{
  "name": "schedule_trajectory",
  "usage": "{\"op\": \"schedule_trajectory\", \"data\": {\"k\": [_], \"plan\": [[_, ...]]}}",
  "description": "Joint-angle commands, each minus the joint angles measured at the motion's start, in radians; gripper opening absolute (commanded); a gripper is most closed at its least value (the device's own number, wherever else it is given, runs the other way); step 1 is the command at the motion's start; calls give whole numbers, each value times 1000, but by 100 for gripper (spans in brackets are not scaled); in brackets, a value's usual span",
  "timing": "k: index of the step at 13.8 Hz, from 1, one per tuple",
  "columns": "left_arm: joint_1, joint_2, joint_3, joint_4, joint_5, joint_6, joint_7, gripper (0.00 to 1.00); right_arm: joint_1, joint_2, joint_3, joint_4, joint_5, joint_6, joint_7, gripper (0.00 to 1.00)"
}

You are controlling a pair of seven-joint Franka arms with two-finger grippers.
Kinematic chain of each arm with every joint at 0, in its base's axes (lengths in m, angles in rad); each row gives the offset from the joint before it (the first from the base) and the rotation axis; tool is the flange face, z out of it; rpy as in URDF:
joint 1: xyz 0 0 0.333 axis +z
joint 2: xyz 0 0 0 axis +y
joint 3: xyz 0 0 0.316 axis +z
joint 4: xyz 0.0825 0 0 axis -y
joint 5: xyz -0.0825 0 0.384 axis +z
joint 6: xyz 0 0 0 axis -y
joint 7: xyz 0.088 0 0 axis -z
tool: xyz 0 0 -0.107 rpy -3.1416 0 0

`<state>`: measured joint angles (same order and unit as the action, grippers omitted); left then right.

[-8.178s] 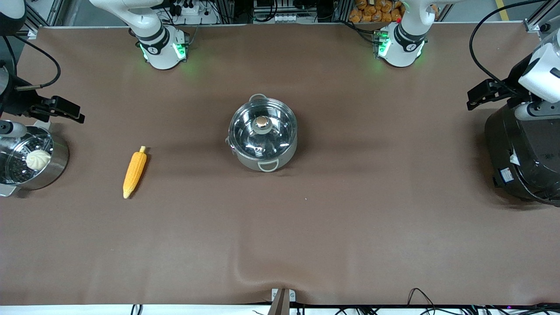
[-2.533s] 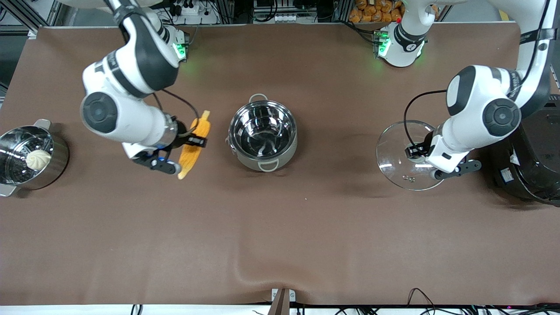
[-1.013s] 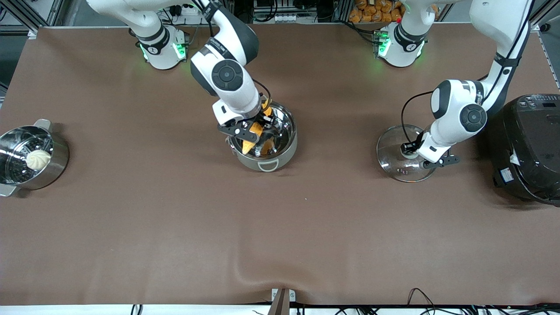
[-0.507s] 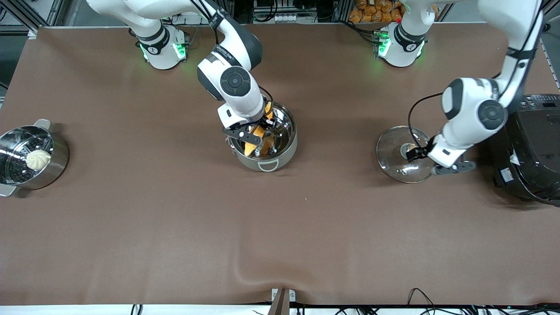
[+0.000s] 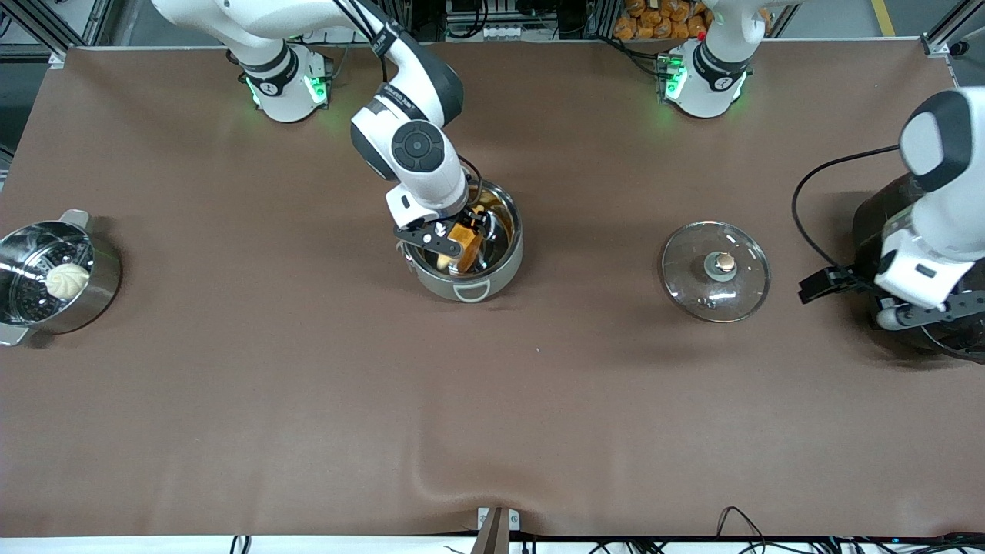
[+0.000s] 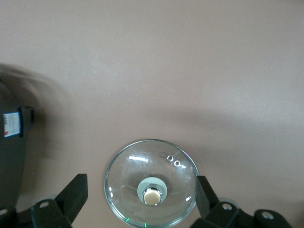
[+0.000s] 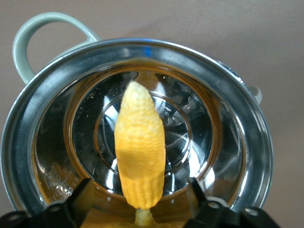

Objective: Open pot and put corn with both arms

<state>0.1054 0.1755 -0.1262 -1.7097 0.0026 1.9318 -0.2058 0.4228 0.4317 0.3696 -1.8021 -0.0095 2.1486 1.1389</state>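
Right end effector point(image 5: 455, 235) spread wide over the pot point(image 5: 504, 258); its wrist view alone reveals one whole corn point(image 7: 140, 152) released inside. Left end effector point(image 6: 137, 209), open, hangs above one lid point(image 5: 716, 271).

Bright, even overhead light — soft shadows, glare inside the pot point(image 7: 142, 142) — left arm point(image 5: 935, 192) motion-blurred.

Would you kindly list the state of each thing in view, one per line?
Pot: open, upright, corn inside.
Lid: off the pot, flat on the table, knob up, toward the left arm's end.
Corn: in the pot, between the right gripper's spread fingers.
Right gripper: open, over the pot.
Left gripper: open, empty, above the lid.
Steamer: open, bun inside.
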Motion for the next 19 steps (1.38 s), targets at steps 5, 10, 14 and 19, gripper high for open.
{"op": "schedule_trajectory", "data": {"k": [5,10,14,19], "plan": [[-9,6,-16,162,16,-251,19,100,-85,-80,5,18,-12,-50,2,100],[-9,-1,-16,174,17,-257,22,100,-283,-284,-4,62,-9,-283,-282,100],[-10,1,-16,194,17,-267,20,100,-323,-359,-193,125,52,-400,-592,100],[-13,2,-15,240,14,-315,11,100,-326,-378,-406,175,71,-447,-916,100]]}}
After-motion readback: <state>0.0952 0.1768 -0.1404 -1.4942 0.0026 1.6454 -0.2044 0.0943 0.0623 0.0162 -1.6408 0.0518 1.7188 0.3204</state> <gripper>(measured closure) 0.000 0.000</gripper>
